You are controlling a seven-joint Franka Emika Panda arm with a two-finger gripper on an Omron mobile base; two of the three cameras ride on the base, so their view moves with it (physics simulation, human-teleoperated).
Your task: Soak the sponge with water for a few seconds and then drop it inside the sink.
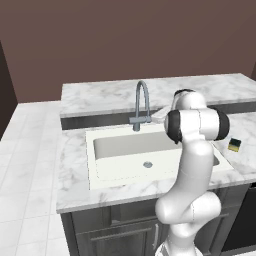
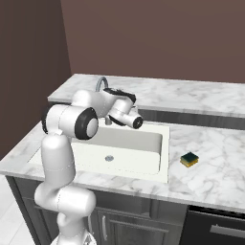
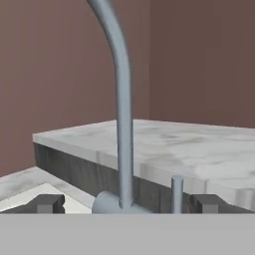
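Starting point: I have my gripper (image 3: 127, 204) up close to the tap (image 1: 142, 102), and nothing in the job is done yet.
Gripper: its two tips stand wide apart with nothing between them. The tap's pipe rises right in front of them, and the tap's small lever (image 3: 177, 193) stands just beside the pipe.
Sponge: it (image 2: 189, 159) lies on the marble counter (image 2: 215, 167), well off to the right of my gripper, past the sink's right edge. It looks dry and untouched.
Water: I see no stream coming from the tap, so I think I must turn it on first.
Sink: the white sink (image 1: 120, 150) lies below my gripper, with only its drain (image 1: 147, 164) inside.
Left to do: run the water, fetch the sponge, wet it, drop it in.
Hard to see: my arm covers the gripper in the left base view, and the tap's spout end is cut off in the hand view.
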